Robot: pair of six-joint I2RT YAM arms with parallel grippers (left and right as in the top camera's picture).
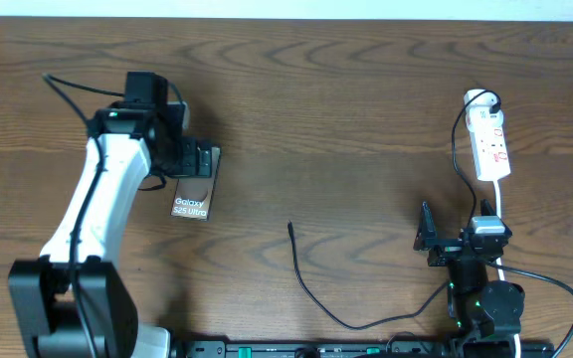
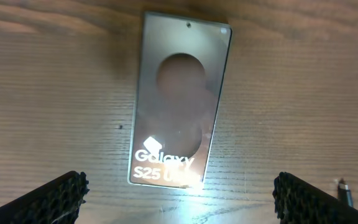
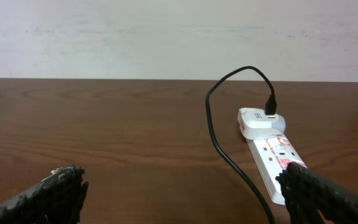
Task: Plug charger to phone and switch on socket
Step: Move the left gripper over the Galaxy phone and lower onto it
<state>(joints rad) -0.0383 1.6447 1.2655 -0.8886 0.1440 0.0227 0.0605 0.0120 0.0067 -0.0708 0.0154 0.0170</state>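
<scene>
The phone (image 1: 193, 189) lies flat on the table at the left, lettering up; it also fills the left wrist view (image 2: 179, 99). My left gripper (image 1: 202, 161) hovers over the phone's far end, open and empty (image 2: 179, 202). The charger cable (image 1: 311, 288) lies loose mid-table with its plug tip (image 1: 290, 227) free, right of the phone. Its other end runs to a white adapter (image 3: 260, 121) plugged into the socket (image 1: 490, 147) at the far right, also in the right wrist view (image 3: 277, 163). My right gripper (image 1: 456, 237) is open and empty (image 3: 185, 193), just short of the socket.
The socket's white lead (image 1: 502, 214) runs back past the right arm toward the front edge. The black cable (image 3: 215, 124) loops up and down left of the socket. A pale wall stands behind the table's far edge (image 3: 166, 78).
</scene>
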